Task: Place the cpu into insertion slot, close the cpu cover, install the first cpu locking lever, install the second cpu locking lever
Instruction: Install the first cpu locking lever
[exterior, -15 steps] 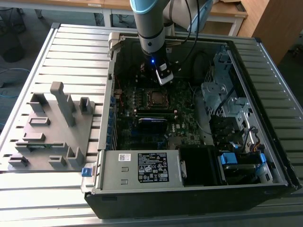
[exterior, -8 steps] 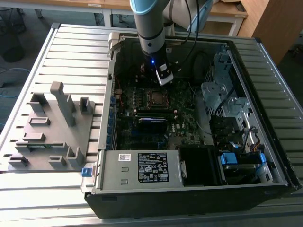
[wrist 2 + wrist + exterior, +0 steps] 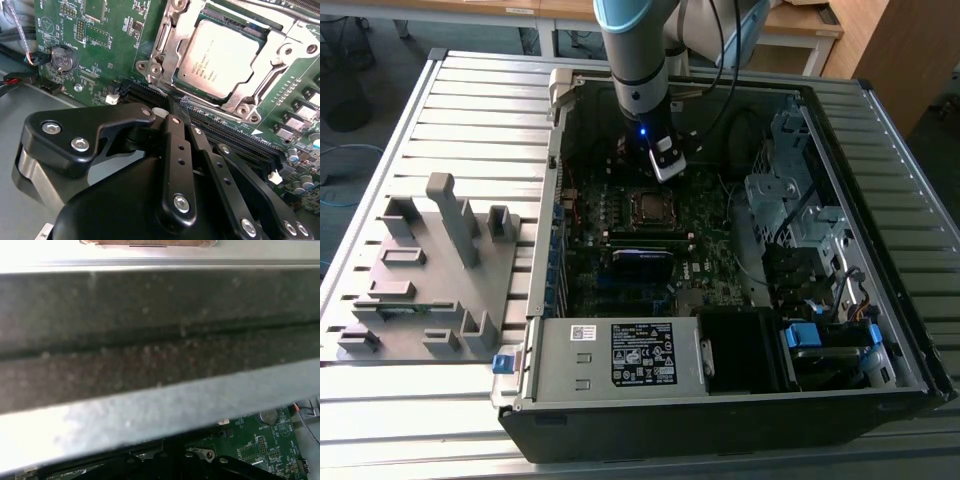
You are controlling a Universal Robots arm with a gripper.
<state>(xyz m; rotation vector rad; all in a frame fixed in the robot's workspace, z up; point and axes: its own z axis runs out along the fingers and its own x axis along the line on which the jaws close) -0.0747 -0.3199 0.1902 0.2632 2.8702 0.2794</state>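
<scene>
Your gripper [image 3: 667,165] is in the upper middle of the exterior view and looks pinched shut, with nothing clearly in it. The cpu [image 3: 648,207] is already seated under the closed cover [image 3: 172,50], just below the fingertips and slightly toward the exterior view's left.

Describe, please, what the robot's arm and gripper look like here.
The silver-grey cylindrical arm has a light-blue joint cap, a glowing blue light near the wrist and black cables looping beside it. The matte black gripper is built of flat linkage bars with silver screw heads and rows of small holes.
</scene>
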